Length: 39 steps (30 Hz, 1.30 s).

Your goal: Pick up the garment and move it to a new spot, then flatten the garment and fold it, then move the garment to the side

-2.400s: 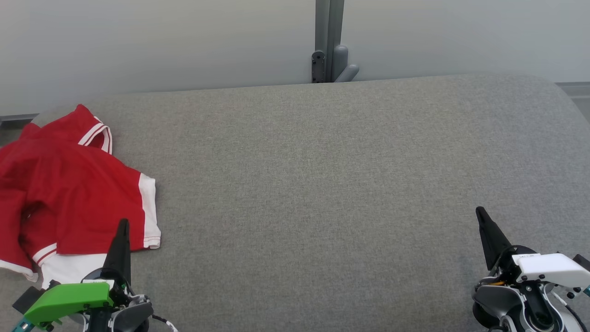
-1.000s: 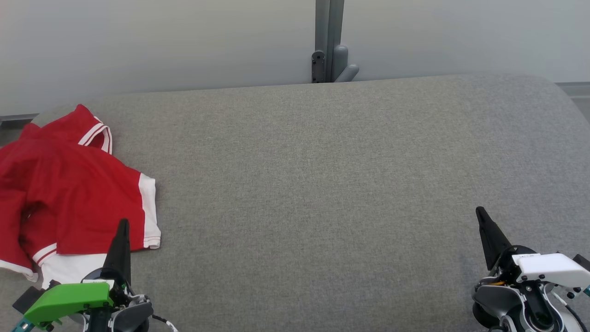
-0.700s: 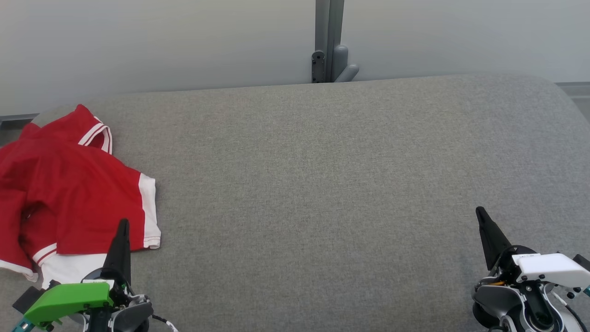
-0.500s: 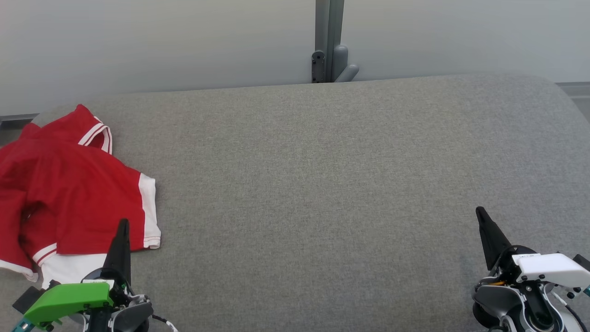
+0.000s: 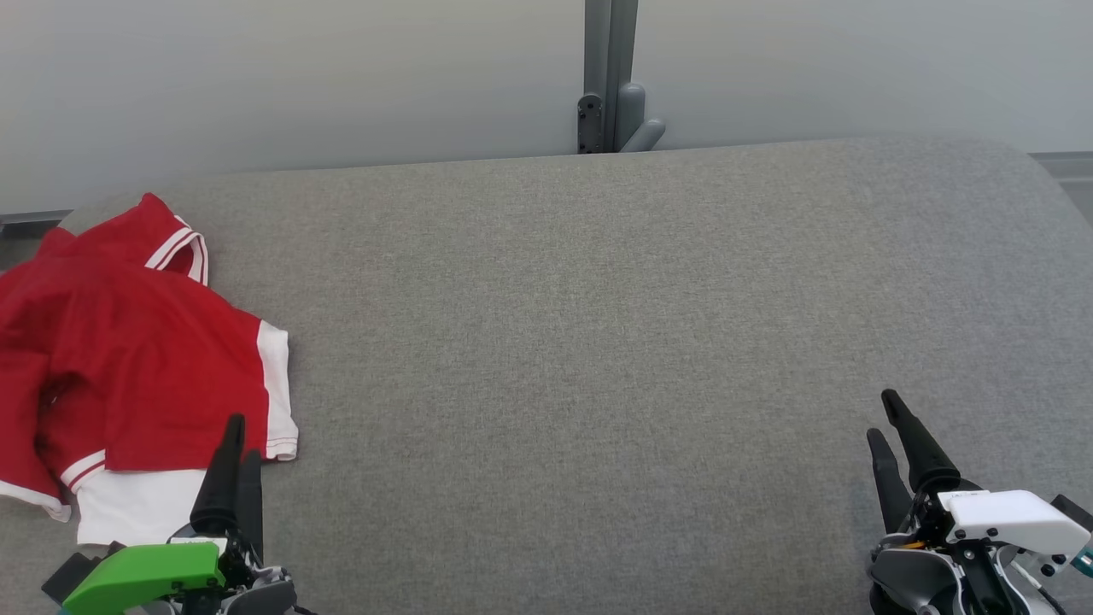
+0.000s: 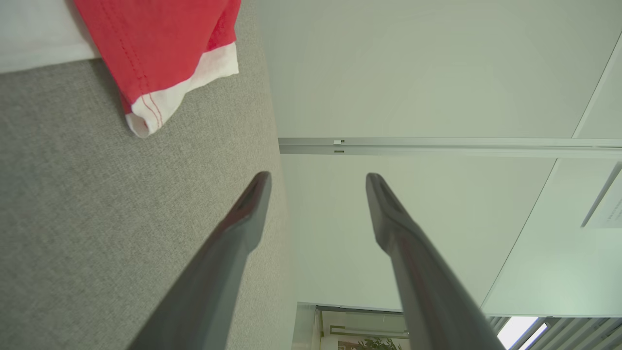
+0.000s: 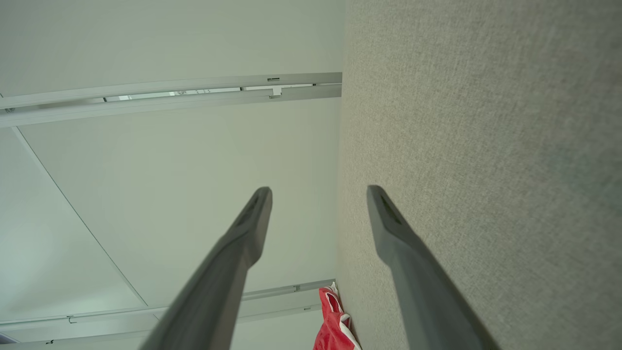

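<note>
Where the head camera looked down, we saw the garment (image 5: pixel 128 367) lying crumpled at the far left of the grey padded surface (image 5: pixel 598 342). It was a red shirt with white trim, and part of it ran off the picture's left edge. The left gripper (image 5: pixel 242 437) stood at the lower left, its two dark fingers parted a little and holding nothing. Its tips overlapped the shirt's near right hem, and from here we could not tell whether they touched it. The right gripper (image 5: pixel 880 414) stood at the lower right, fingers likewise parted and empty, well apart from the garment. Behind the surface rose a pale wall (image 5: pixel 299 77) with a grey post (image 5: pixel 610 68).

In the left wrist view, the left gripper (image 6: pixel 318 176) showed a clear gap between its fingers, with nothing in it. A white-hemmed corner of the garment (image 6: pixel 160 43) lay on the padded surface (image 6: pixel 97 218) beyond the left finger, with bare grey fabric between them. A rail (image 6: pixel 437 146) crossed the wall.

In the right wrist view, the right gripper (image 7: pixel 316 189) was spread just as wide — again empty. One finger lay over the padded surface (image 7: pixel 486 146). The garment (image 7: pixel 333 321) appeared small and far off at the bottom edge.
</note>
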### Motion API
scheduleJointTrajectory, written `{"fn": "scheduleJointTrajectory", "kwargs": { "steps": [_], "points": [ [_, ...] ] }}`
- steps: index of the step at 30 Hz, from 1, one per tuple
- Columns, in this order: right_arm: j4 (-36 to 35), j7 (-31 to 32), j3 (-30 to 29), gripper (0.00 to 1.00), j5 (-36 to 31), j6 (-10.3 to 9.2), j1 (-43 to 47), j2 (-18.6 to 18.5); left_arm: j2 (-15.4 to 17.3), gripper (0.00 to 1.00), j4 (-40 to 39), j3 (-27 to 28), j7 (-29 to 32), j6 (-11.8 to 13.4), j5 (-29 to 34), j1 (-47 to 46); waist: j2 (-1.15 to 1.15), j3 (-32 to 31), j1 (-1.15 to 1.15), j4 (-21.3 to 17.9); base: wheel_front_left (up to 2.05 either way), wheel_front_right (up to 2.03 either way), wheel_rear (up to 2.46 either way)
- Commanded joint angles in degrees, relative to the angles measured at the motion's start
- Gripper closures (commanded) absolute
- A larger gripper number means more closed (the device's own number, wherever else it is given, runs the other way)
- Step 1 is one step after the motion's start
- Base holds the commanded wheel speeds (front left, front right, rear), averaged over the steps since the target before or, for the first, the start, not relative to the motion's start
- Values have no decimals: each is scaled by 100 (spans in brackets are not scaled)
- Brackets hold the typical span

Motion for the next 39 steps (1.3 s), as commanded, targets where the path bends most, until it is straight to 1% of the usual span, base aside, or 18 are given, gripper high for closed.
{"fn": "scheduleJointTrajectory", "kwargs": {
  "steps": [1, 6, 12, 13, 15, 18, 27, 34, 39],
  "points": [
    [-129, -90, 50, 0, -62, 2, -65, -29, 20, 0, -129, -69, -82, -7, 16, -78, 0, 0, 0, 4, 0, 0, 0],
    [-176, -233, 93, 0, -344, 2, -32, -32, 33, 0, -161, -207, -229, -9, 121, -42, 0, -2, 0, 14, 0, 0, 0],
    [-337, -393, 127, 0, -1049, 3, -15, -36, 102, 0, -169, -408, -396, -11, 437, -34, 0, -3, 0, 28, 0, 0, 0],
    [-337, -393, 127, 0, -1049, 3, -15, -36, 102, 0, -169, -408, -396, -11, 437, -34, 0, -3, 0, 28, 0, 0, 0],
    [-403, -444, 155, 0, -1344, 3, -9, -38, 133, 0, -157, -461, -448, -12, 607, -40, 0, -3, 0, 33, 0, 0, 0],
    [-502, -519, 199, 0, -1850, 3, -1, -63, 165, 0, -145, -507, -522, -13, 954, -52, 0, -5, 0, 40, 0, 0, 0],
    [-682, -728, 406, 0, -3297, 3, -2, -202, 178, 0, -174, -609, -730, -16, 2252, -10, 0, -17, 0, 44, 0, 0, 0],
    [-728, -878, 503, 0, -4155, 3, -13, -313, 215, 0, -214, -701, -879, -18, 3192, 21, 0, -20, 0, 49, 0, 0, 0],
    [-703, -977, 513, 0, -4672, 3, -13, -358, 236, 0, -207, -735, -978, -20, 3742, 49, 0, -20, 0, 53, 0, 0, 0]
  ]
}}
